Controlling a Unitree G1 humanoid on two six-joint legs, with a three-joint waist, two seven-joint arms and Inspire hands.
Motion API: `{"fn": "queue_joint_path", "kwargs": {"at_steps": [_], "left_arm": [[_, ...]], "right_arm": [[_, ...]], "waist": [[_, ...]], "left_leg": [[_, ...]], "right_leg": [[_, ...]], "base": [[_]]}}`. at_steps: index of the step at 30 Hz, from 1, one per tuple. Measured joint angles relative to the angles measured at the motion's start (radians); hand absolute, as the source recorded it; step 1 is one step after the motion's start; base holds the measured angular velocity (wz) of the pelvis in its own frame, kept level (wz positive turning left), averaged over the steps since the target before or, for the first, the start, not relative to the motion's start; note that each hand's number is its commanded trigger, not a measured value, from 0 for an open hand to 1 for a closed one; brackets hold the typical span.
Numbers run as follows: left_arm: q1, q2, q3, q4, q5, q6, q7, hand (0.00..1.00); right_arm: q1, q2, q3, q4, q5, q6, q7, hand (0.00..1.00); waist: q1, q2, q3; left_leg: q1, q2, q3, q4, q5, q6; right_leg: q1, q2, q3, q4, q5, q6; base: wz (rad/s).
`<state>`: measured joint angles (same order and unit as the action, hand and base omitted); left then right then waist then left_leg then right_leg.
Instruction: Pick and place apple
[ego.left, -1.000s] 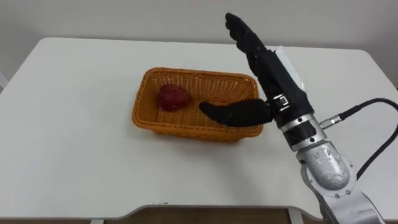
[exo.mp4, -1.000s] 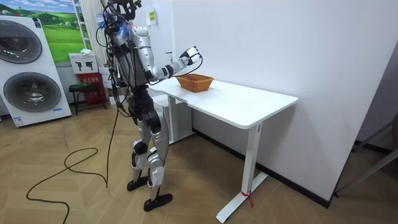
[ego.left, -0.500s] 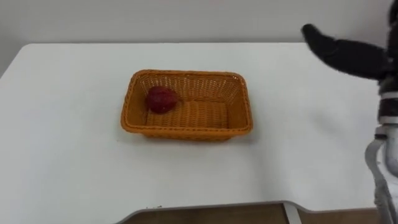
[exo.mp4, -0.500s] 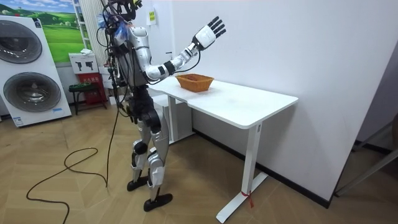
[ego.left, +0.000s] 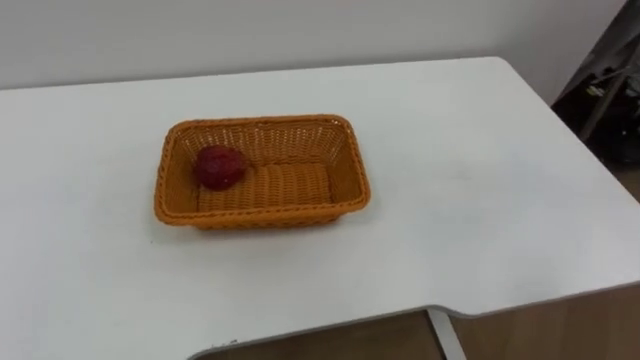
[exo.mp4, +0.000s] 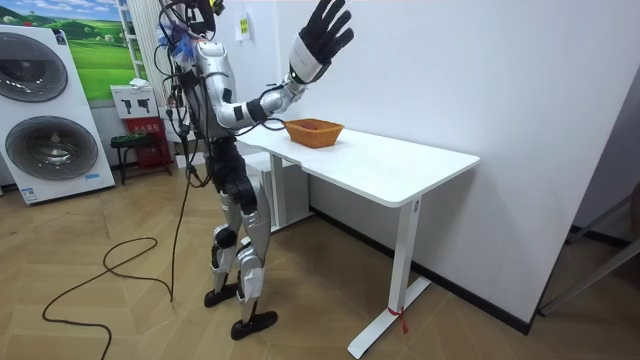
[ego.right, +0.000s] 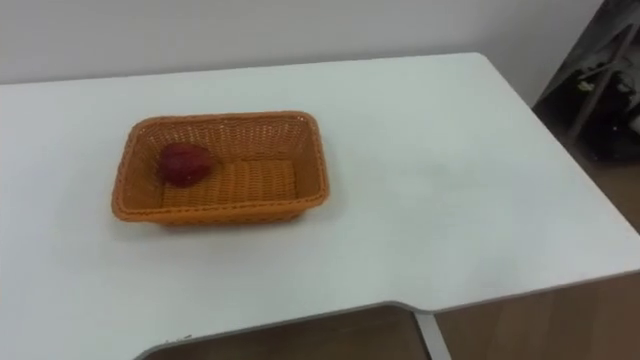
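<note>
One apple (ego.left: 219, 167), dark red, lying inside the basket at its left end, close to the far-left corner. It is free of any hand.

One basket (ego.left: 262, 214), orange wicker, rectangular and shallow, standing flat on the table, left of the middle as the robot looks down on it. In the room view it sits near the end of the table where the robot stands.

One table (ego.left: 470, 200), white top on white legs, set along a white wall, with wooden floor beneath it.

One robot, upright on both feet at the room view's left end of the table, its body turned toward the basket.

One right hand (exo.mp4: 322, 32), black, held up at about head level on a bent arm. It is well above and apart from the basket, with the fingers straight and fanned wide and nothing in its grasp.

One washing machine (exo.mp4: 50, 110), white and front-loading, at the room view's far left, behind the robot.

One green landscape picture (exo.mp4: 75, 30) on the wall above the washing machine.
</note>
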<state>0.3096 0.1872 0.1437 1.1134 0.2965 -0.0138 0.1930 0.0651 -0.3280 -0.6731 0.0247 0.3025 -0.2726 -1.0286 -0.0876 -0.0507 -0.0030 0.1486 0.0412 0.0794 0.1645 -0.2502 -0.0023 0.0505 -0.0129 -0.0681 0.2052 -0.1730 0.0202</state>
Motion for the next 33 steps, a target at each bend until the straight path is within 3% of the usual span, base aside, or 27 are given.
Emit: {"fn": "queue_joint_path", "kwargs": {"at_steps": [2,3,6,7,9,16,22,25,28,33], "left_arm": [[-0.001,0.003,0.002,-0.014,0.0,0.018,0.0,0.0],[0.002,0.003,0.004,-0.034,0.0,0.025,0.001,0.0],[0.008,0.001,0.014,-0.06,0.0,0.043,0.0,0.0],[0.007,0.001,0.017,-0.062,-0.001,0.055,-0.001,0.0],[0.006,0.001,0.02,-0.071,0.0,0.06,-0.005,0.0],[0.009,-0.019,0.031,-0.081,0.013,0.087,-0.042,0.0],[-0.006,-0.019,0.029,-0.072,0.022,0.101,-0.074,0.0],[-0.008,-0.026,0.026,-0.066,0.021,0.1,-0.073,0.0],[-0.012,-0.034,0.023,-0.063,0.022,0.099,-0.072,0.0],[-0.015,-0.038,-0.038,-0.062,0.022,0.1,-0.073,0.0]], "right_arm": [[0.034,0.0,-0.002,0.108,0.087,0.017,-0.005,0.0],[0.062,0.008,-0.002,0.185,0.141,0.038,0.005,0.0],[0.099,0.015,0.003,0.373,0.291,0.087,0.038,0.0],[0.108,0.017,0.007,0.461,0.325,0.1,0.062,0.0],[0.114,0.023,0.049,0.624,0.347,0.11,0.116,0.0],[0.125,0.11,0.285,1.112,0.311,0.256,0.405,0.0],[0.135,0.128,0.46,1.194,0.213,0.289,0.617,0.0],[0.13,0.147,0.517,1.201,0.176,0.29,0.711,0.0],[0.116,0.163,0.565,1.206,0.071,0.295,0.799,0.0],[0.085,0.171,0.679,1.206,-0.039,0.294,0.887,0.0]], "waist": [[-0.012,0.002,-0.0005],[-0.016,-0.002,-0.0082],[-0.015,0.006,-0.0071],[-0.016,0.013,-0.0104],[-0.014,0.019,-0.0088],[0.02,0.015,-0.0035],[0.066,0.02,0.0006],[0.065,0.028,0.0012],[0.07,0.037,0.0068],[0.091,0.048,0.011]], "left_leg": [[-0.008,0.0,0.0,0.0,0.0,0.0],[-0.018,0.0,0.0,0.001,0.0,0.0],[-0.019,-0.001,0.001,0.001,0.0,0.0],[-0.018,-0.001,0.001,0.001,0.0,0.0],[-0.016,0.0,0.001,0.001,0.0,0.0],[-0.004,-0.003,0.01,0.002,0.0,0.0],[0.002,0.0,0.025,-0.01,-0.001,0.001],[-0.002,0.0,0.0,-0.002,-0.001,0.001],[-0.002,0.0,0.0,-0.002,-0.001,0.001],[-0.002,0.0,0.0,-0.002,-0.001,0.001]], "right_leg": [[-0.003,0.0,0.0,0.0,0.0,0.0],[-0.014,-0.001,-0.001,0.001,0.0,0.0],[-0.017,-0.001,0.002,0.003,0.0,0.0],[-0.015,-0.001,0.002,0.001,0.0,0.0],[-0.012,0.0,0.007,0.001,0.0,0.0],[-0.014,-0.002,0.021,0.013,-0.007,0.003],[-0.026,0.004,0.036,0.014,-0.001,0.0],[-0.01,0.004,0.025,-0.003,0.004,0.001],[-0.001,0.002,0.012,-0.004,0.004,0.001],[0.003,0.002,0.01,-0.011,0.004,0.001]], "base": [[0.0],[0.0],[-0.01],[0.0],[-0.02],[-0.03],[-0.08],[0.12],[0.09],[0.0]]}}
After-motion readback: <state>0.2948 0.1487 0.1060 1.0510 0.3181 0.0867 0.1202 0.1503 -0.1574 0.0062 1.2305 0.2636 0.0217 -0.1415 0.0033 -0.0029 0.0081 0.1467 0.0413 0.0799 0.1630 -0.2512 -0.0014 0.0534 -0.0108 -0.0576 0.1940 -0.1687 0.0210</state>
